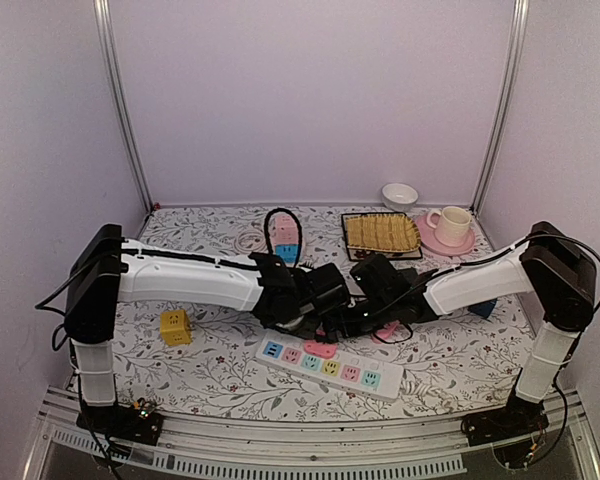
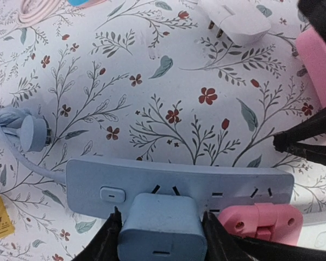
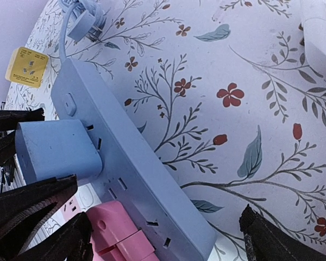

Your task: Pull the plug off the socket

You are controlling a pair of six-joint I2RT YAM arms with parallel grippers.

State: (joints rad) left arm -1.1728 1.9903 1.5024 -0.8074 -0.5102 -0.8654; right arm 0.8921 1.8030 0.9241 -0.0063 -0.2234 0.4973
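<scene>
A light blue power strip [image 2: 98, 176] lies on the floral cloth, seen in both wrist views [image 3: 152, 179]; the arms hide it in the top view. A blue block plug [image 2: 160, 225] is just off its socket next to the switch [image 3: 57, 149]. My left gripper [image 2: 160, 217] is shut on this plug, one finger against each side [image 1: 315, 310]. A pink plug [image 2: 261, 223] lies against the strip beside it [image 3: 117, 234]. My right gripper [image 3: 168, 242] is open and straddles the strip's other end, its right finger off the strip's edge [image 1: 358, 318].
A white power strip [image 1: 330, 368] with coloured sockets lies near the front. A yellow cube adapter [image 1: 175, 327] is at the left. A loose white plug [image 2: 233, 19] lies beyond the blue strip. A woven mat [image 1: 380, 235], a cup on a saucer [image 1: 450, 225] and a bowl [image 1: 400, 195] stand at the back.
</scene>
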